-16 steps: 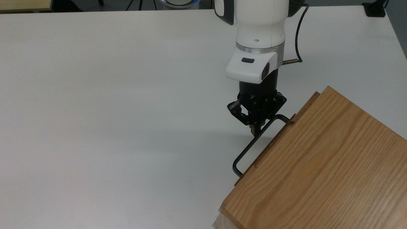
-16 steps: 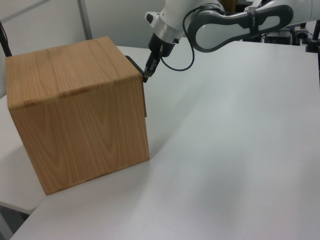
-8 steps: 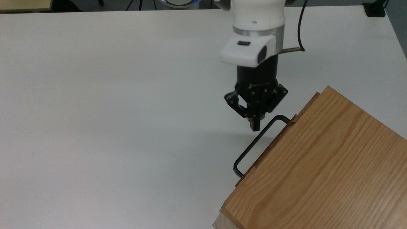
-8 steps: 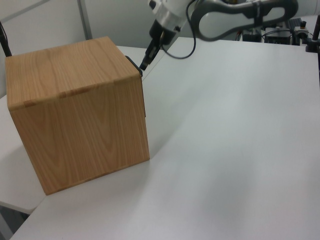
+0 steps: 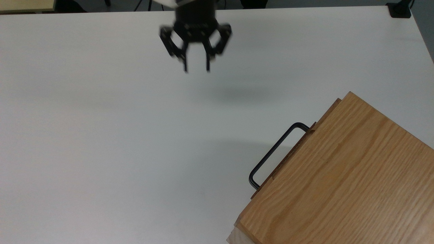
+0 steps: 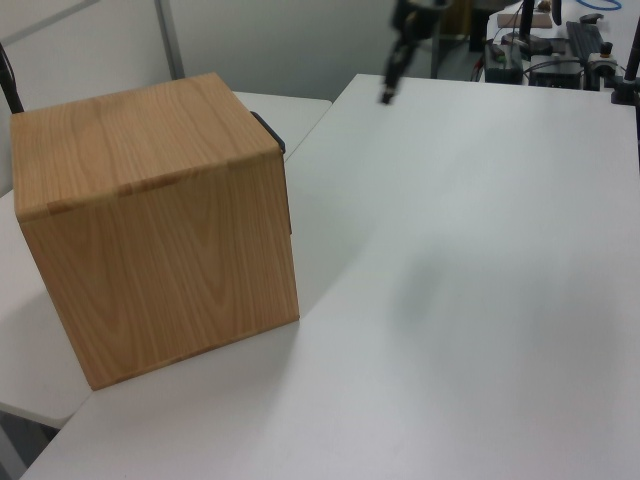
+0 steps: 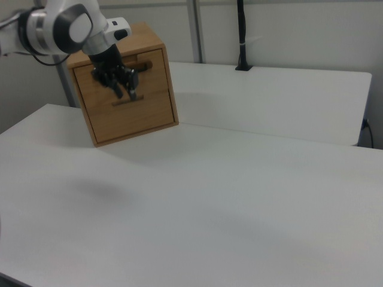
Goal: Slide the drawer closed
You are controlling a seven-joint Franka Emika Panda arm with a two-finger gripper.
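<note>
Since half a second ago, the gripper has lifted away from the handle toward 11 o'clock in the top view, its jaws now spread apart and empty. Nearest, at 5 o'clock in the top view, stands the cabinet on the white table, with the drawer pushed in, its front nearly flush. Farther off, the gripper hangs above bare table.
</note>
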